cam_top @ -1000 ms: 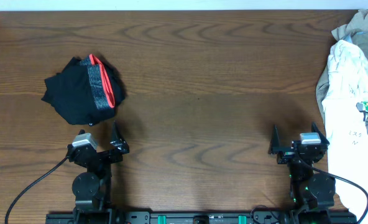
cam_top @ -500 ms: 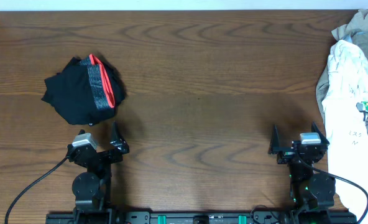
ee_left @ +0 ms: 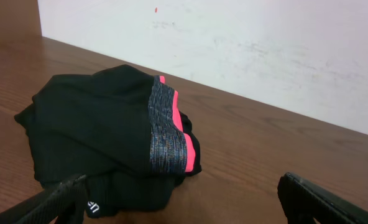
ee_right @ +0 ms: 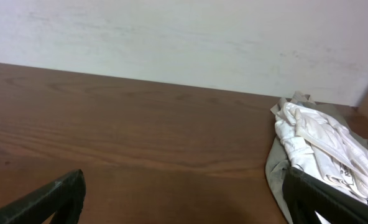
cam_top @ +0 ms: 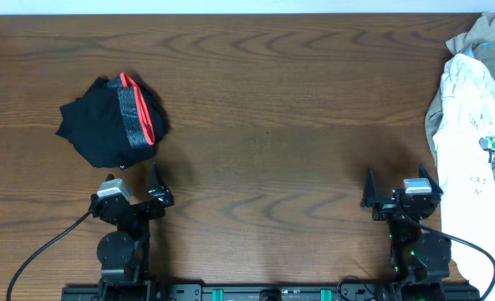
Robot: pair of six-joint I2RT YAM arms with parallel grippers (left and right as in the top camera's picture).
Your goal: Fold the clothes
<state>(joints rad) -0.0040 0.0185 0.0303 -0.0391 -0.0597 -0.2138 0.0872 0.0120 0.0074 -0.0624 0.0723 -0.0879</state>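
A crumpled black garment [cam_top: 109, 125] with a grey-and-red band lies at the left of the table; it also shows in the left wrist view [ee_left: 103, 127]. A white T-shirt [cam_top: 473, 142] lies in a pile along the right edge on a khaki-beige garment [cam_top: 482, 32]; both show in the right wrist view, white [ee_right: 324, 149] over beige [ee_right: 276, 171]. My left gripper [cam_top: 135, 186] is open and empty just in front of the black garment; its fingers show in the left wrist view [ee_left: 190, 202]. My right gripper [cam_top: 400, 184] is open and empty, left of the white pile; it shows in its wrist view [ee_right: 184, 199].
The wooden table [cam_top: 273, 109] stretches between the two piles. A white wall [ee_left: 246, 43] stands behind the far edge. Black cables [cam_top: 47, 247] run from both wrist cameras at the front.
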